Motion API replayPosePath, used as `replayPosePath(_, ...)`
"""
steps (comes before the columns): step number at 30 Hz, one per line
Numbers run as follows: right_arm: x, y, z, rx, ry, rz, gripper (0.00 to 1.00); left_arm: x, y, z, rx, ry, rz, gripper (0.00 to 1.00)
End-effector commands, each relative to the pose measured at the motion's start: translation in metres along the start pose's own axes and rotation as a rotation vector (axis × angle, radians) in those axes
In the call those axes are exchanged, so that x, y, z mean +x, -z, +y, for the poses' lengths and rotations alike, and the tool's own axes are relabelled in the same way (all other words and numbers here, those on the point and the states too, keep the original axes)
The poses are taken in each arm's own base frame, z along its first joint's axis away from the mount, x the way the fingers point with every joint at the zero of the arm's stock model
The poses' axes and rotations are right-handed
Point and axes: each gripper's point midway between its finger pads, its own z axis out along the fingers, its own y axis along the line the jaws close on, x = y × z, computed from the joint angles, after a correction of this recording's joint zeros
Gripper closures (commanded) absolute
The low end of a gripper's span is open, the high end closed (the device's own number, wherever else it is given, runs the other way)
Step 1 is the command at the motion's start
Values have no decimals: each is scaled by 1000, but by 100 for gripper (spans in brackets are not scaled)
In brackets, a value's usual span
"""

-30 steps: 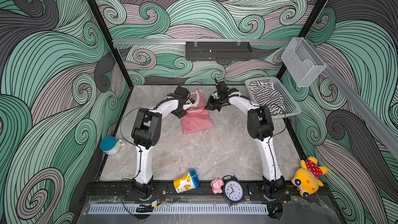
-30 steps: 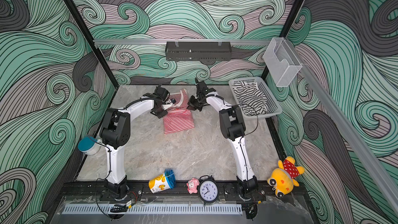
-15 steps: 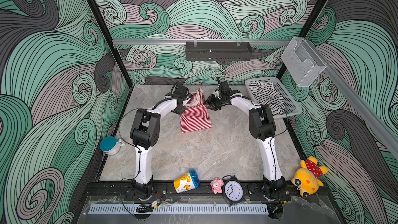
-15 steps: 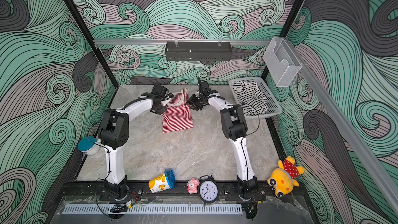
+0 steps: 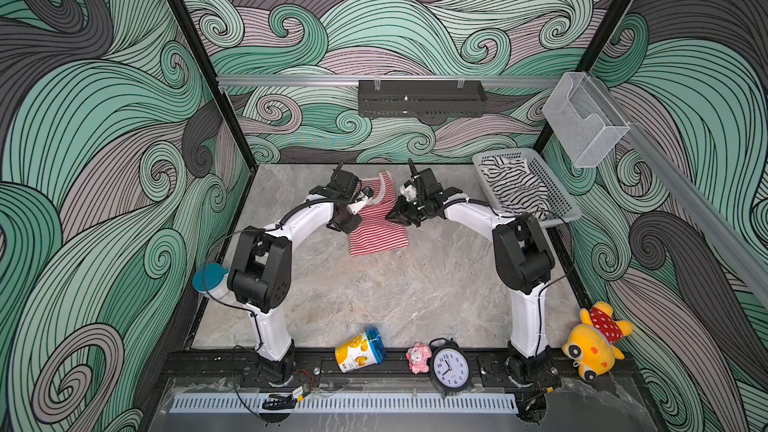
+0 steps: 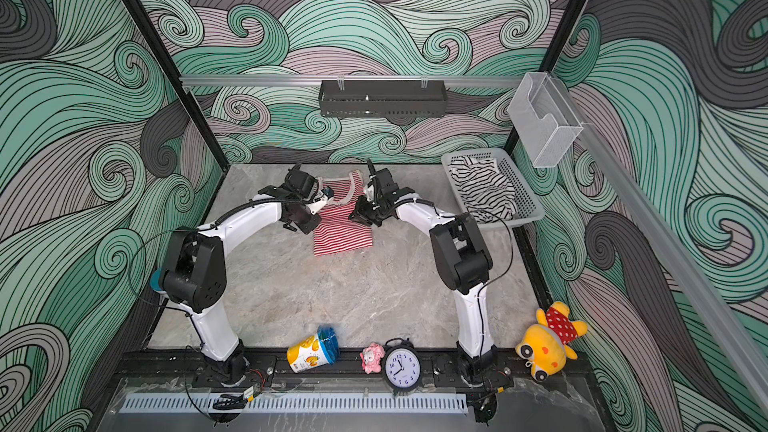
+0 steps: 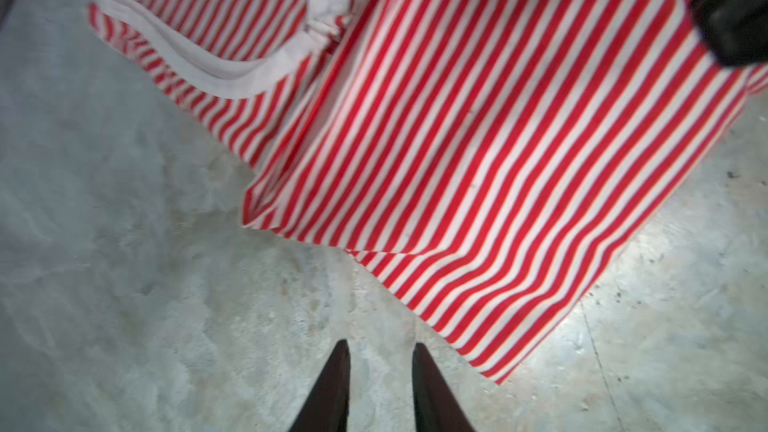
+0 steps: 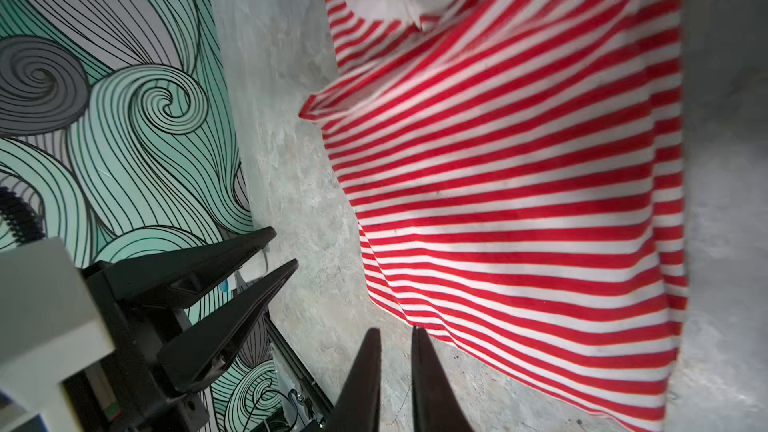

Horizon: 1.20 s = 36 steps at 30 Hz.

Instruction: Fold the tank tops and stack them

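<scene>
The red top (image 5: 376,234) is lying toward 12 o'clock on the worktop (image 5: 395,297), between both arms. The black top (image 5: 515,191) is sitting in the basket (image 5: 557,184) at 2 o'clock. The left gripper (image 7: 380,351) is showing narrow, empty jaws; the right gripper (image 8: 395,336) is showing narrower ones, also empty. A clean fold is likely calling for pinching both strap corners level and drawing them evenly toward 6 o'clock. Only the wrist views are revealing the jaws, and only the top views the basket.

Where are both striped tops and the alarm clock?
Red-and-white striped knit tank top (image 5: 376,234): in a top view, its body.
Black-and-white striped tank top (image 5: 515,193): in a top view, its middle.
Round black alarm clock (image 5: 450,369): in a top view, its dial.
</scene>
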Motion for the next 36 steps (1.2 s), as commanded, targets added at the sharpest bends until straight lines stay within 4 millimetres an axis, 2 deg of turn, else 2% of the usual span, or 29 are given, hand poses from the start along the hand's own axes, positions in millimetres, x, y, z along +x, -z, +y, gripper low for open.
replayPosePath(1, -4, -14, -25, 43, -32, -19, 87, 8, -18, -21, 102, 30, 64, 73)
replayPosePath(10, 17, -24, -74, 161, -97, 7, 90, 30, -37, -38, 166, 21, 152, 73)
replayPosePath(19, 48, -27, -121, 279, -168, 52, 92, 60, -51, -42, 153, -37, 246, 74)
replayPosePath(24, 64, -23, -127, 307, -166, 59, 92, 79, -60, -44, 139, -63, 308, 74)
replayPosePath(28, 81, -19, -129, 346, -145, 77, 92, 97, -58, -52, 146, -97, 352, 75)
replayPosePath(32, 105, -12, -130, 374, -125, 102, 92, 109, -45, -63, 123, -146, 348, 72)
replayPosePath(36, 139, 0, -137, 410, -124, 126, 92, 113, -25, -62, 67, -147, 308, 73)
